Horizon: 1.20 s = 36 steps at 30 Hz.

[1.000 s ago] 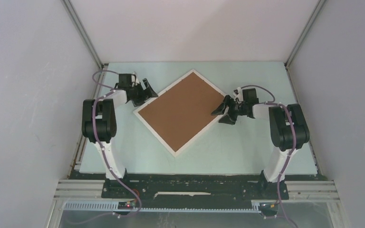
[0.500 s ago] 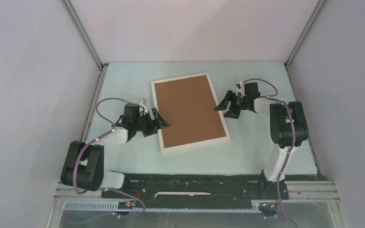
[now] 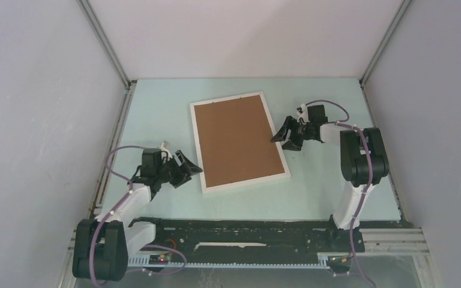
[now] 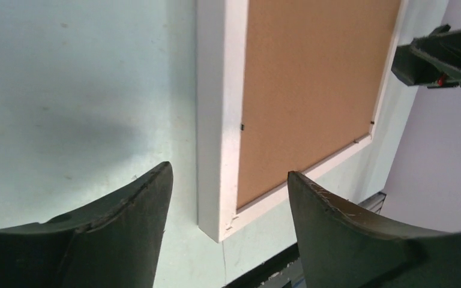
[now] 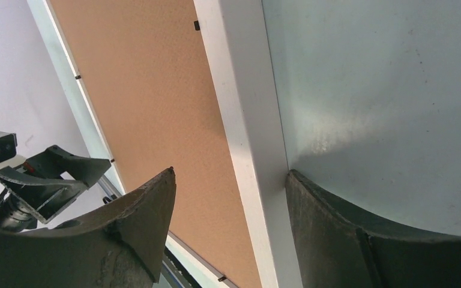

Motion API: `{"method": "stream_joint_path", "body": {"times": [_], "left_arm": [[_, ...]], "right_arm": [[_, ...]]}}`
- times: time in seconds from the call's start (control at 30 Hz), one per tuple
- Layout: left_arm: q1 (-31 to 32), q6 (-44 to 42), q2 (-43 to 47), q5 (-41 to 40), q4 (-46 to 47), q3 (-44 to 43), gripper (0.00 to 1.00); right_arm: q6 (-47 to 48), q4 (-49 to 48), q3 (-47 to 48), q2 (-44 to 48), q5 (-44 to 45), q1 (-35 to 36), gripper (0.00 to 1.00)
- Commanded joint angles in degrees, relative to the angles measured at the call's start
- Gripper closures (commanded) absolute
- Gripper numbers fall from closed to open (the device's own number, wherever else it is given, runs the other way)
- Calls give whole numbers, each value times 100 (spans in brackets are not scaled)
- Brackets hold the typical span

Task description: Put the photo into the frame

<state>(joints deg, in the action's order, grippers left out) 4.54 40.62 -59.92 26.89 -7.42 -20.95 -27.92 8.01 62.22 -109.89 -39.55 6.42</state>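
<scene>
The frame [image 3: 245, 182] lies face down mid-tabletop [image 3: 156, 114], with the brown backing board [image 3: 235, 143] seated within its white rim. The photo shows in no view and is possibly beneath the board. The left gripper [image 3: 191, 173] sits just off the near-left corner, the right gripper [image 3: 280, 141] at the right rim. Both sets of fingers [image 4: 126, 234] are apart, holding nothing. Recommended: press the board level, avoiding the rim. Bare tabletop surrounds every edge; the side walls [image 3: 48, 120] stand well apart.

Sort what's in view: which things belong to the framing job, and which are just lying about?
Job: frame, face down; brown backing board in it; left gripper, right gripper, both open.
Lying about: nothing seen; photo not in view.
</scene>
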Motion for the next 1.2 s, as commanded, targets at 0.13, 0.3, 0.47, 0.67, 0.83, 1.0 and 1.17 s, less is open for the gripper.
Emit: {"method": "stream_joint_path", "body": {"times": [0.13,0.3,0.47,0.67,0.83,1.0,1.17], "left_arm": [[-291,161,-573,73,530,67,42],[-280,60,-1047,153,682,-179,42],[-271,17,-1334,128,883,-253,45],[-260,26,-1608,-10,1059,-147,47],[-432,224,-1188,49,1415,77,41],[-687,29,-720,-147,936,211,36],[-703,-63,-927,-153,814,227,43]], "right_arm": [[37,67,45,-86,-368,165,27],[45,18,42,-115,-430,168,28],[-11,-80,45,-173,-519,211,29],[-3,-97,40,-195,-546,225,30],[23,-76,38,-174,-567,230,31],[12,-81,44,-184,-598,229,31],[3,-111,39,-176,-623,230,32]]}}
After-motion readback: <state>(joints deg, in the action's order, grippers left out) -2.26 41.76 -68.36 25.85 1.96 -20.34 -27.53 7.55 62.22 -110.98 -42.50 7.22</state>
